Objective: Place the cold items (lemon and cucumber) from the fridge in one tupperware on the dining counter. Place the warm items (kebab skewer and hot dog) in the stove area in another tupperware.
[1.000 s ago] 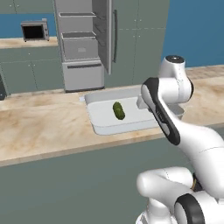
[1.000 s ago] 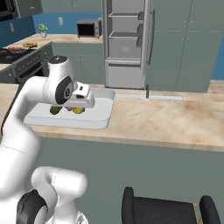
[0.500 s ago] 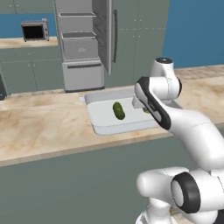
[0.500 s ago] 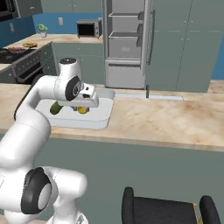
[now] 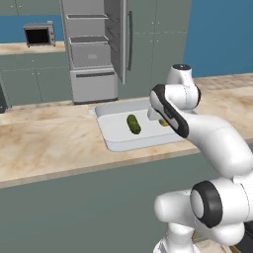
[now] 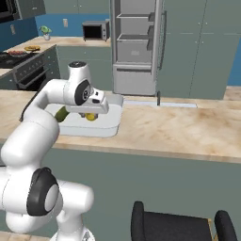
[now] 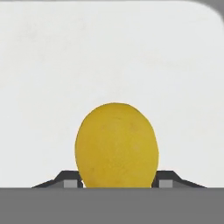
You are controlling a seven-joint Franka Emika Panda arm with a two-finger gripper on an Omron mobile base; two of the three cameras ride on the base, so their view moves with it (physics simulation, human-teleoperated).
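My gripper (image 7: 116,183) was clamped on the lemon (image 7: 116,144), one finger at each side, low over the white tupperware (image 5: 116,139) on the dining counter (image 5: 44,148). The cucumber (image 5: 133,124) lay inside it, beside the lemon.

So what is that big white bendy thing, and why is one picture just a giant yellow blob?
That white thing is a robot arm in a pretend computer kitchen. Two pictures come from cameras behind it, one on each side. They show a white tupperware on the counter with a green cucumber lying in it. The third camera sits on the arm's hand, so it sees very close up. The yellow blob is a lemon, pinched between the jaws of the gripper just above the tupperware's white floor.
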